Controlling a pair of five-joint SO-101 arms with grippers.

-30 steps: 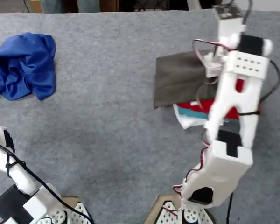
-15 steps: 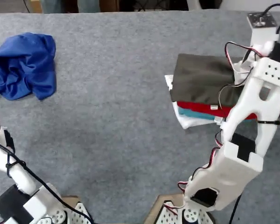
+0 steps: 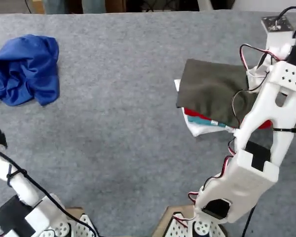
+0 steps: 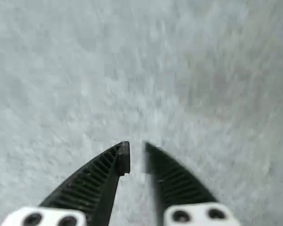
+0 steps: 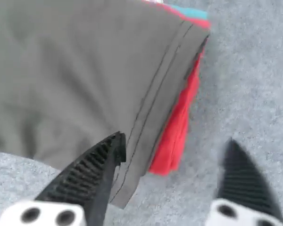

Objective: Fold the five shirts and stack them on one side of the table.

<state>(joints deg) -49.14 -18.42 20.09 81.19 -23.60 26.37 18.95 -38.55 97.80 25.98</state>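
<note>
A folded olive-grey shirt (image 3: pixel 212 89) tops a stack on the table's right side, over a red shirt (image 3: pixel 192 112), a teal shirt (image 3: pixel 200 120) and a white shirt (image 3: pixel 197 129). A crumpled blue shirt (image 3: pixel 24 69) lies at the far left. My right arm (image 3: pixel 271 98) stands over the stack's right edge. Its gripper (image 5: pixel 172 155) is open: one finger hovers above the olive-grey shirt (image 5: pixel 70 70) beside the red shirt's (image 5: pixel 177 136) edge, the other over bare felt. My left gripper (image 4: pixel 137 157) hovers over bare felt, slightly open and empty.
Grey felt (image 3: pixel 123 123) covers the table, with wide free room between the blue shirt and the stack. My left arm (image 3: pixel 19 197) sits folded at the near left corner. Both arm bases stand along the near edge.
My right arm carried the olive-grey shirt to the right and onto the stack. The shirt has since settled lower over the red one. The left arm barely shifted.
</note>
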